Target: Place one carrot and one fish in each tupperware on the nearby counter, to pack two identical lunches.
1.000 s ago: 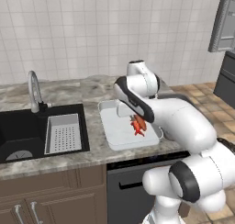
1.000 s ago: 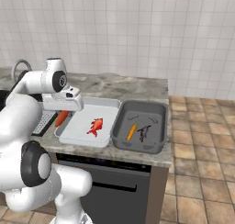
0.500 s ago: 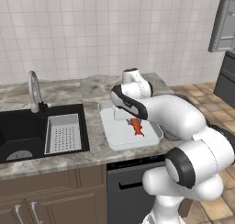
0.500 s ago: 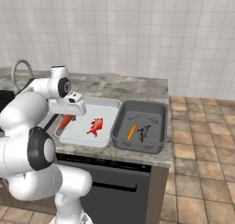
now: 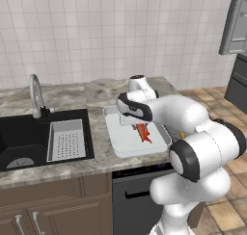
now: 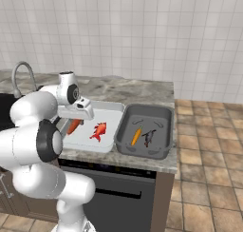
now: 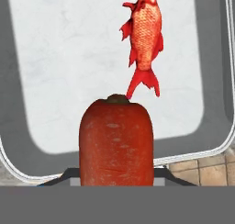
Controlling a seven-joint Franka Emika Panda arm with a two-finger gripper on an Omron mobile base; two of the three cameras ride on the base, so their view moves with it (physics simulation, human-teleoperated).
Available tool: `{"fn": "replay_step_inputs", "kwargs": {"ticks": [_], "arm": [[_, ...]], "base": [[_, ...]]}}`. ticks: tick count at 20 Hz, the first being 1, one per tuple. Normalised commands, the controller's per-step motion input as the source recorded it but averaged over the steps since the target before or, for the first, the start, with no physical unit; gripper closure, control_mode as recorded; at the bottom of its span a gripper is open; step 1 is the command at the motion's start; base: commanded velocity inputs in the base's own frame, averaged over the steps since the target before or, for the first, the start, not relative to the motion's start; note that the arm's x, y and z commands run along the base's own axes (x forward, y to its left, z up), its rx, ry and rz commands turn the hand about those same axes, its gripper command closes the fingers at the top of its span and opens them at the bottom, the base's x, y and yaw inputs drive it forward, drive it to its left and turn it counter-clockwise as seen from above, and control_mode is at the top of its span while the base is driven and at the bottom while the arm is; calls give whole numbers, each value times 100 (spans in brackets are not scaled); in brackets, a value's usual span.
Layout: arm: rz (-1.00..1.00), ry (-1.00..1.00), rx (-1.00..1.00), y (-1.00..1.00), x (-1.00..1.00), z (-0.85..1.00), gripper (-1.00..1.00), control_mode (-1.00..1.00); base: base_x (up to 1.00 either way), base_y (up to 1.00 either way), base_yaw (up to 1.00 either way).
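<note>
My gripper point(image 6: 75, 120) is shut on a red-orange carrot point(image 6: 72, 126) and holds it over the left part of the pale tupperware point(image 6: 111, 107). In the hand view this carrot point(image 7: 116, 142) fills the foreground and my fingertips show on both sides of it. A red fish point(image 7: 144, 39) lies beyond it on the tray floor point(image 7: 59, 71). That fish point(image 6: 98, 130) sits just right of the held carrot, and it also appears beside my arm point(image 5: 143, 133). The dark grey tupperware point(image 6: 163, 114) to the right holds an orange carrot point(image 6: 136, 136) and a blackish fish point(image 6: 149, 137).
A black sink point(image 5: 24, 137) with a white perforated basket point(image 5: 67, 140) and a curved faucet point(image 5: 34, 97) lies left of the trays. The counter point(image 6: 142, 88) ends just right of the dark tray, above a tiled floor point(image 6: 209, 178).
My hand has carried the carrot a little to the right, further in over the pale tray and closer to the red fish. The arm has twisted around. The trays and their contents stayed put.
</note>
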Motion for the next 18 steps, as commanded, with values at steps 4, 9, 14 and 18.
{"fn": "replay_step_inputs", "kwargs": {"ticks": [4,9,14,18], "arm": [[0,2,0,-1,66,-14,100,-100],[0,0,0,0,51,-36,100,-100],[0,-1,-3,3,40,-51,100,-100],[0,-2,-3,0,39,-46,100,-100]], "base": [[0,0,0],[0,0,0],[0,0,0],[0,0,0]]}}
